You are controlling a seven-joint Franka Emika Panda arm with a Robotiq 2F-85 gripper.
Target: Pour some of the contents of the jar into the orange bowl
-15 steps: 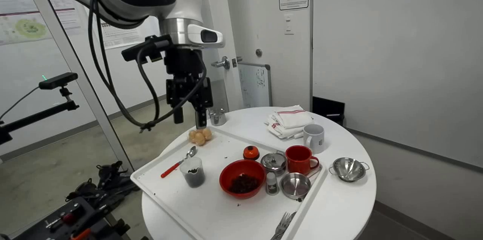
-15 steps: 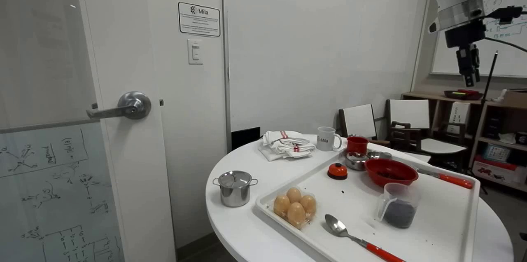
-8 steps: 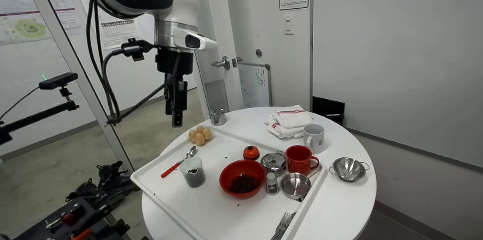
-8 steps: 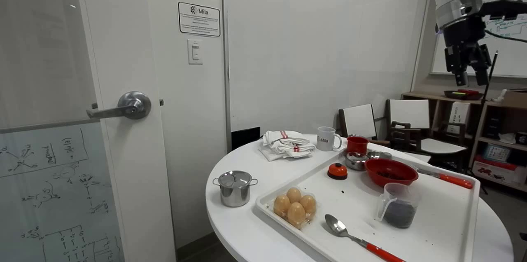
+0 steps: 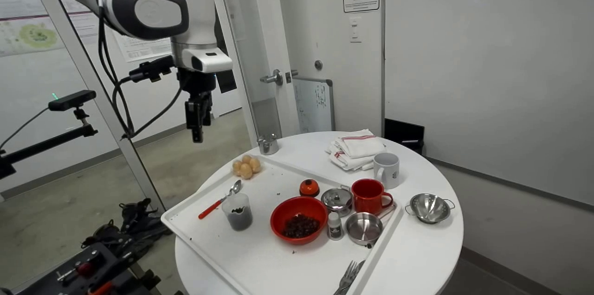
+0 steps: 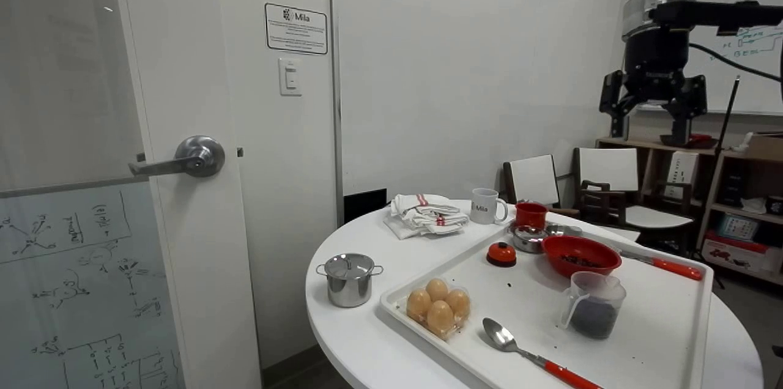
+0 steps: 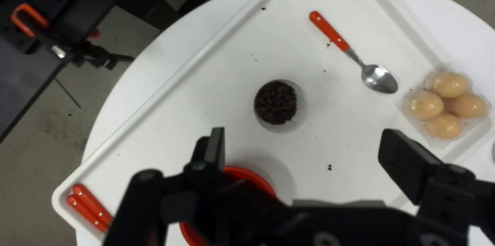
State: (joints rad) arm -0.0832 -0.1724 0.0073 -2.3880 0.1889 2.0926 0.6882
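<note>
The jar (image 5: 237,215) is a greyish see-through cup with dark contents, upright on the white tray. It also shows in an exterior view (image 6: 593,311), with a handle, and in the wrist view (image 7: 276,103). The only small orange thing (image 5: 308,188) is round with a black base; it looks domed, so I cannot make out a dish. It also shows in an exterior view (image 6: 501,254). The larger red bowl (image 5: 281,216) with dark contents stands beside the jar. My gripper (image 6: 649,135) is open and empty, well above the tray; the wrist view (image 7: 304,145) shows its fingers wide apart.
A red-handled spoon (image 7: 379,78) and a pack of eggs (image 7: 444,105) lie near the jar. A red mug (image 5: 369,196), a lidded pot (image 5: 337,200), a shaker (image 5: 334,226) and a steel pan (image 5: 364,228) stand beyond the red bowl. The tray has a raised rim (image 5: 199,258).
My gripper has moved to the left in both exterior views and its wrist has turned. The fingers now show wide apart. The things on the tray have not moved.
</note>
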